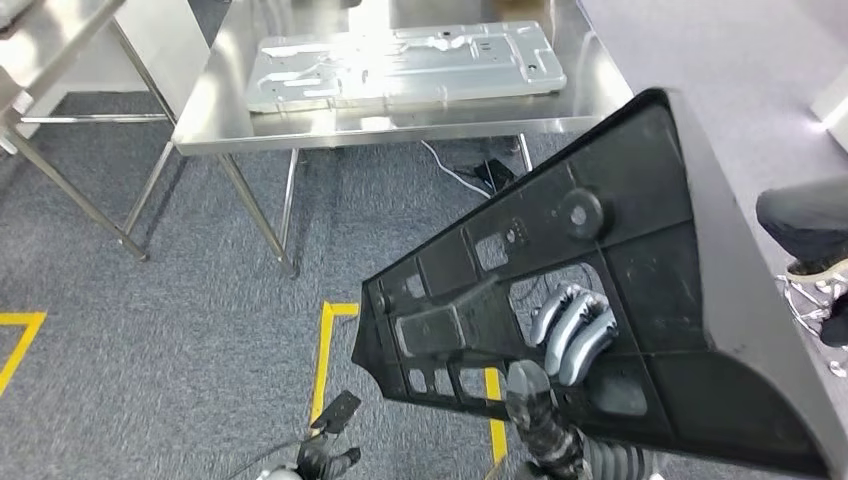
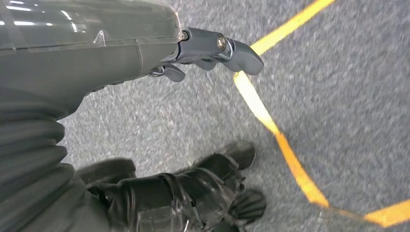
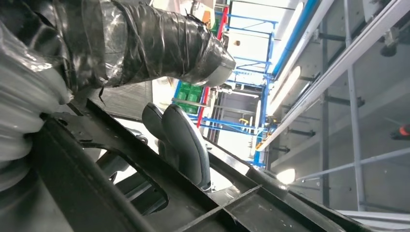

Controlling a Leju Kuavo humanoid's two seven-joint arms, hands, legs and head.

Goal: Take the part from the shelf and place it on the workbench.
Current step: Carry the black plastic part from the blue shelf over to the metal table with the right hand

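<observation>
Fingers of the left hand [image 2: 212, 50] hang loosely apart over the carpet, holding nothing, since carrying needs one arm. Right hand [image 1: 565, 345] grips the black part [image 1: 620, 290] through an opening, fingers hooked over a rib for steadiness, short of the workbench [image 1: 400, 125] ahead. Its thumb contact stays hidden.

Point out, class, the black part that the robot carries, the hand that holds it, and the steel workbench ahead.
black part [image 1: 650, 170]: head view, on its ribbed upper panel.
right hand [image 1: 572, 330]: head view, on fingers poking through an opening.
steel workbench [image 1: 400, 125]: head view, on its bare front edge.
</observation>
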